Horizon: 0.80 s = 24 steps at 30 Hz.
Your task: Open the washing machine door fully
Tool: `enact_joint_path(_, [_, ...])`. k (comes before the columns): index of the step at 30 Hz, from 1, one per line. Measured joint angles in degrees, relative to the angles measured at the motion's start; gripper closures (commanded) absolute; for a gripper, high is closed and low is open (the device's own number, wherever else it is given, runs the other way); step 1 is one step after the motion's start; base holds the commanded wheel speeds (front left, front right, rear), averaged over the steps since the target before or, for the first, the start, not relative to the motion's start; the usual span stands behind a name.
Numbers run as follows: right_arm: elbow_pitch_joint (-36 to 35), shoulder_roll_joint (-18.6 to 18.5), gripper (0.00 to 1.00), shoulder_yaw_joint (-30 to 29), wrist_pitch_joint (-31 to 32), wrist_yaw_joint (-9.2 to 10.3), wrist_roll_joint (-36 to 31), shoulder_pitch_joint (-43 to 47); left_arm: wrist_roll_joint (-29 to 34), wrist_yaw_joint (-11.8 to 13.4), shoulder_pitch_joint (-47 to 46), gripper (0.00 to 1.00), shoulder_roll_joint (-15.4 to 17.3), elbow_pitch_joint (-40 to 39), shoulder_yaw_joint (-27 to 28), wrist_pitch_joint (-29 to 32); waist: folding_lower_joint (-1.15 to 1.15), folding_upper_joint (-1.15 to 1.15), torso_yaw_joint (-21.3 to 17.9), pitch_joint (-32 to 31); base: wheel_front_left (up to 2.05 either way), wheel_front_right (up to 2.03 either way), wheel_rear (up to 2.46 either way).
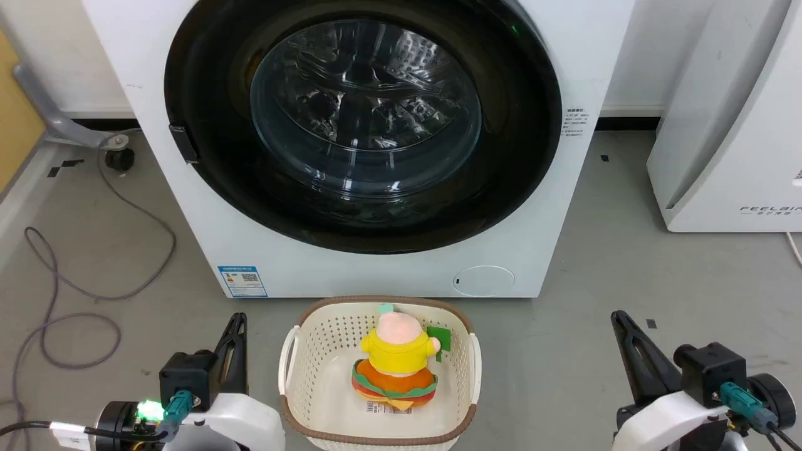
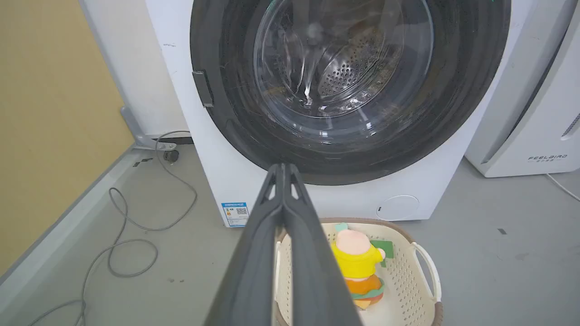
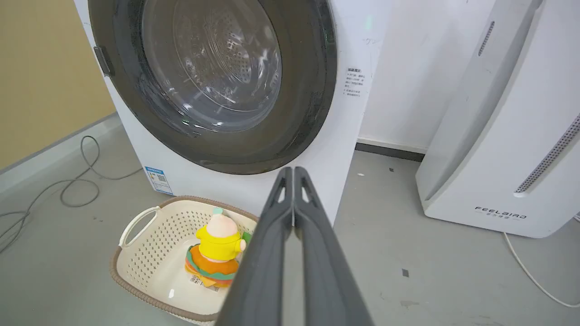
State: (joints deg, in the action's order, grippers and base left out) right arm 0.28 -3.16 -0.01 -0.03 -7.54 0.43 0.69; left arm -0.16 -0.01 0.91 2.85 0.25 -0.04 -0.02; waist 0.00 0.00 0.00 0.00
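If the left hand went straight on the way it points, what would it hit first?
The left hand would likely meet the lower rim of the washing machine door, though depth is unclear.

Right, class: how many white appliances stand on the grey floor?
2: the boxy white front-loading washing machine in the middle, and a slanted white plastic appliance to its right. Others may be hidden.

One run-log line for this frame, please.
washing machine door: closed | left gripper: shut, empty | right gripper: shut, empty | basket: plush toy inside
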Motion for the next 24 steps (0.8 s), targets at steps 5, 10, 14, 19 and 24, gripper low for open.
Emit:
enact_joint_path(5, [0.0, 0.0, 1.00, 0.0, 0.0, 0.00, 0.0, 0.0, 0.0, 0.0, 0.0, 1.00, 0.0, 0.0, 0.0, 0.0, 0.00, 0.00, 0.0, 0.0, 0.00, 0.00, 0.00])
enact_joint_path(10, [0.0, 0.0, 1.00, 0.0, 0.0, 0.00, 0.0, 0.0, 0.0, 0.0, 0.0, 1.00, 0.0, 0.0, 0.0, 0.0, 0.00, 0.00, 0.0, 0.0, 0.00, 0.00, 0.00])
enact_joint_path(14, [0.0, 0.0, 1.00, 0.0, 0.0, 0.00, 0.0, 0.0, 0.0, 0.0, 0.0, 1.00, 0.0, 0.0, 0.0, 0.0, 0.00, 0.00, 0.0, 0.0, 0.00, 0.00, 0.00])
enact_joint_path(19, [0.0, 0.0, 1.00, 0.0, 0.0, 0.00, 0.0, 0.0, 0.0, 0.0, 0.0, 1.00, 0.0, 0.0, 0.0, 0.0, 0.00, 0.00, 0.0, 0.0, 0.00, 0.00, 0.00])
enact_joint_path(24, [0.0, 0.0, 0.00, 0.0, 0.0, 0.00, 0.0, 0.0, 0.0, 0.0, 0.0, 0.00, 0.0, 0.0, 0.0, 0.0, 0.00, 0.00, 0.0, 0.0, 0.00, 0.00, 0.00])
